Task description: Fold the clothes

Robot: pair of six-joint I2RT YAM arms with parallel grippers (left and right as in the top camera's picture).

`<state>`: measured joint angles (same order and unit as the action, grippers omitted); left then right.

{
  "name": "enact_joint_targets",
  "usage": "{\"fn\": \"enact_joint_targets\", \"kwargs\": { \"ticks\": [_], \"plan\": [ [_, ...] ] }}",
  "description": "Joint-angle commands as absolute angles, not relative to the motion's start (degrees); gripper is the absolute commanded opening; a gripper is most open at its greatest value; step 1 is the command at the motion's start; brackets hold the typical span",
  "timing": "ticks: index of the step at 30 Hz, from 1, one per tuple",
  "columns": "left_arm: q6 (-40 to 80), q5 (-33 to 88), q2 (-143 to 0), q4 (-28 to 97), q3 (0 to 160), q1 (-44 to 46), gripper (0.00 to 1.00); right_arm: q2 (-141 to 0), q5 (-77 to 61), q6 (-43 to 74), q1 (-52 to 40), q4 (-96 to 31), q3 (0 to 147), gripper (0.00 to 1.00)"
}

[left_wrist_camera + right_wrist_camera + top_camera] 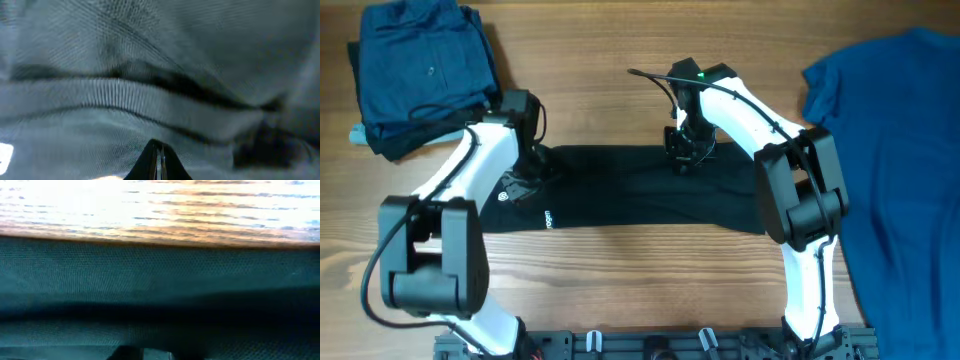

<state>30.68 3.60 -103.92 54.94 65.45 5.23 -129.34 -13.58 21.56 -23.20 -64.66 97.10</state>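
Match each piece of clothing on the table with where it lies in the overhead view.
Things:
1. black T-shirt
2. bright blue T-shirt
3. dark blue clothes

Places:
A. far left corner, in a folded pile
B. middle, lying as a long band
C. right side, spread out and running off the picture

Pairs: 1-B, 2-C, 3-A
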Motion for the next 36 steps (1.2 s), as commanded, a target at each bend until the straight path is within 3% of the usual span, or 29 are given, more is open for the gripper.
{"fn": "enact_joint_targets", "kwargs": {
  "ticks": [1, 11, 36],
  "plan": [
    [30.39, 2.26, -106.65, 54.59, 64.6, 3.51, 0.06, -131.79, -7.53, 22.02, -22.31, -66.08, 96.64, 0.13],
    [30.39, 1.28, -107.74, 54.17, 64.53, -6.24, 0.05, -131.79, -5.76, 19.92, -16.71, -68.62, 96.64, 0.16],
    [30.41, -0.12, -107.74, 54.19, 64.53, -6.57, 0.04, -131.46, 5.63, 18.0, -3.49, -76.53, 96.68, 0.21]
  ]
}}
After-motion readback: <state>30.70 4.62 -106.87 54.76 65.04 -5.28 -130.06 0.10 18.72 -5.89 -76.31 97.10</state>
